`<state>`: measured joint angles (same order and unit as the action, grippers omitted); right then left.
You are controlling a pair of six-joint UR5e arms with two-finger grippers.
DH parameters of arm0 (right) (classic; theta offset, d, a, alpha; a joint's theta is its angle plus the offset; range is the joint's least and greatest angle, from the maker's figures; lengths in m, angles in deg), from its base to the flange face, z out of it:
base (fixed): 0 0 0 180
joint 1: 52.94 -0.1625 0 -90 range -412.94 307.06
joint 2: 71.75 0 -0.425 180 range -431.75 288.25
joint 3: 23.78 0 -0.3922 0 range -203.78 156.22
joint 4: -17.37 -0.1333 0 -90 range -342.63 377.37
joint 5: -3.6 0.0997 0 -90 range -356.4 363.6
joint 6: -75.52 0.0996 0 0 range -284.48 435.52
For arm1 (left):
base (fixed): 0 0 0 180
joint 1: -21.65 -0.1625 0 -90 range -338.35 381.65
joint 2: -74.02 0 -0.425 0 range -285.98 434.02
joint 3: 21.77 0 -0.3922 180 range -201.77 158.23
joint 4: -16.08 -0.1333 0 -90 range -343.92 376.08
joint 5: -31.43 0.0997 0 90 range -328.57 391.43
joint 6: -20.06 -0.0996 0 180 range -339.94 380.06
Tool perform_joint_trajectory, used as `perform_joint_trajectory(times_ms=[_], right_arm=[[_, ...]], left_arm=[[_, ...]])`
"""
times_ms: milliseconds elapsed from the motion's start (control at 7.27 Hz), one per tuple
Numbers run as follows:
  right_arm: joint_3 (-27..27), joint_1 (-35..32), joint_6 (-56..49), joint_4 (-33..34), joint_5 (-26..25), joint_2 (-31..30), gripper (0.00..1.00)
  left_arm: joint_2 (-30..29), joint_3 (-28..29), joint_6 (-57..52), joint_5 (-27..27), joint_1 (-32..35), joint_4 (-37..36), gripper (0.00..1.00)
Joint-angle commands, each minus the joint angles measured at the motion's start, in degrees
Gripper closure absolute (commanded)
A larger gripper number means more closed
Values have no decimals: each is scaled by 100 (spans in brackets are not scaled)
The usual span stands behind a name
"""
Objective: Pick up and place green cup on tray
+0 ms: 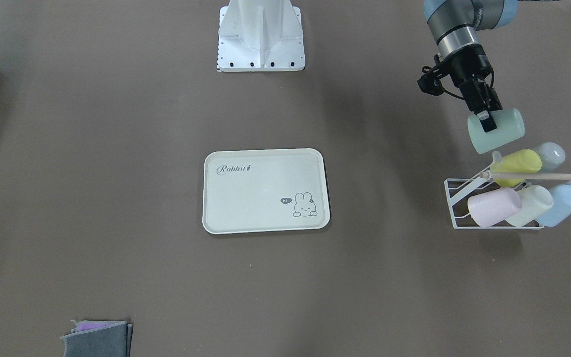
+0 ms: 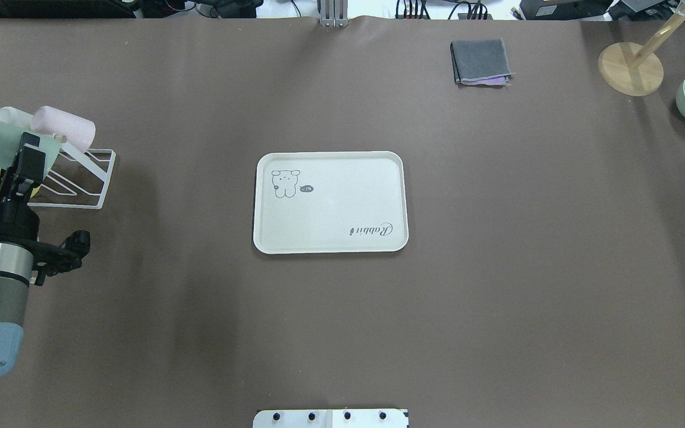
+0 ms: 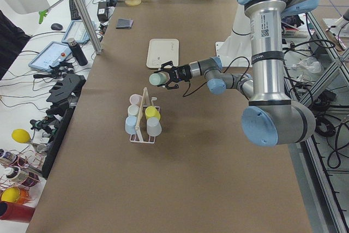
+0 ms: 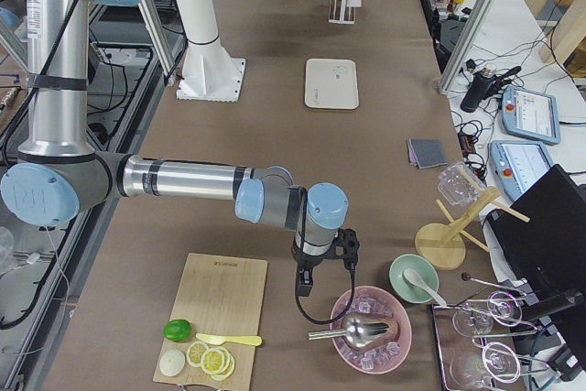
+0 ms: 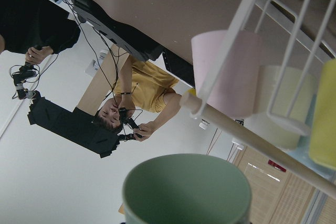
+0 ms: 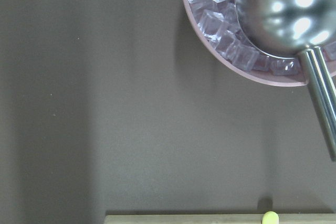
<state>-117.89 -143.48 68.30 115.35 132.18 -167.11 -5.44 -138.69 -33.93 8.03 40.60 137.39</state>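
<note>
Pinching the green cup (image 1: 496,131) in the left hand (image 1: 486,119), with the black fingers (image 1: 487,123) pressed onto the cup's wall near one end. Holding it tipped on its side in the air, off the tabletop (image 1: 117,198), out toward the robot's left end. Hanging above the white wire rack (image 1: 456,201), apart from it in the left side view, and just over the yellow cup (image 1: 516,166) in the front-facing view, with a pale grey-blue cup (image 1: 550,156) beside that. Sitting tilted on the rack below a wooden rod (image 1: 538,175): a pink cup (image 1: 493,206), a cream cup (image 1: 531,204) and a light blue cup (image 1: 560,204). Looking over the green rim in the left wrist view, toward the pink cup and the rod. Staying well apart from the tray (image 1: 260,198), lying flat at the middle of the tabletop and showing its Rabbit script and bunny drawing. Pointing the right hand (image 4: 302,286) downward at the opposite end, just beside a pink bowl (image 6: 261,76) of ice cubes with a metal scoop (image 6: 294,9) resting in it, and near a wooden board (image 4: 220,299). Being unable to tell whether that hand is spread or pressed together, showing only in the right side view. Lying folded near one tabletop edge, a grey cloth (image 1: 98,338).
</note>
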Motion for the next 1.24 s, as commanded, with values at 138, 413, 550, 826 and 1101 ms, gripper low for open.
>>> perform_joint_trajectory(times_ms=[138,413,550,826,1101], right_arm=[[-134,-42,-8,-15,-34,27,0],[-125,-42,1,-15,-8,-44,0],[-116,-42,10,-15,10,-44,0],[-90,-42,18,-15,19,-44,0],[-133,-42,184,-6,36,-35,0]], left_arm=[[-227,-33,1168,-278,-23,392,100],[-437,-295,1259,-531,-32,716,100],[-552,-375,1268,-785,-32,935,100],[-509,-848,1549,-990,-49,1008,100],[-544,-929,2186,-1331,21,1392,100]])
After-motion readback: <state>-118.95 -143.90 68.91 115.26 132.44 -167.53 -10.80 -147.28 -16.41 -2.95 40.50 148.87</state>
